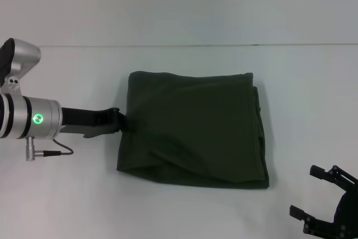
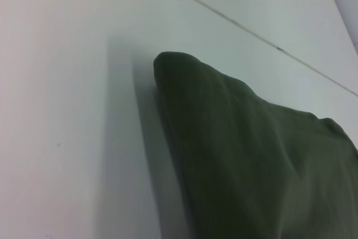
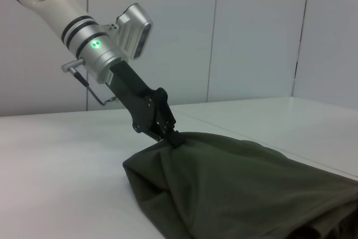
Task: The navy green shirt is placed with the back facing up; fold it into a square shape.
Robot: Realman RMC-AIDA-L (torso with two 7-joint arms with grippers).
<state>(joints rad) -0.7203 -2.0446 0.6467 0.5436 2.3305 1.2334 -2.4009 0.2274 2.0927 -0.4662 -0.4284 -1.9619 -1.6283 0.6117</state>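
- One dark olive-green soft fabric shirt (image 1: 196, 127) lies folded into a rough rectangle mid-table on the white table (image 1: 168, 205), layered edges along its right side.
- Left gripper (image 1: 124, 120) at the shirt's left edge, fingers pinching the fabric, cloth pulled up slightly there.
- Right gripper (image 1: 313, 194) near the table's lower right corner, apart from the shirt, fingers spread.

Folded olive shirt (image 1: 193, 127), left edge lifted

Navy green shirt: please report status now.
Left gripper shut on navy green shirt at its left edge, lifting it slightly. Right gripper open, parked off the cloth. Shirt folded to rough square. Nothing in the way.
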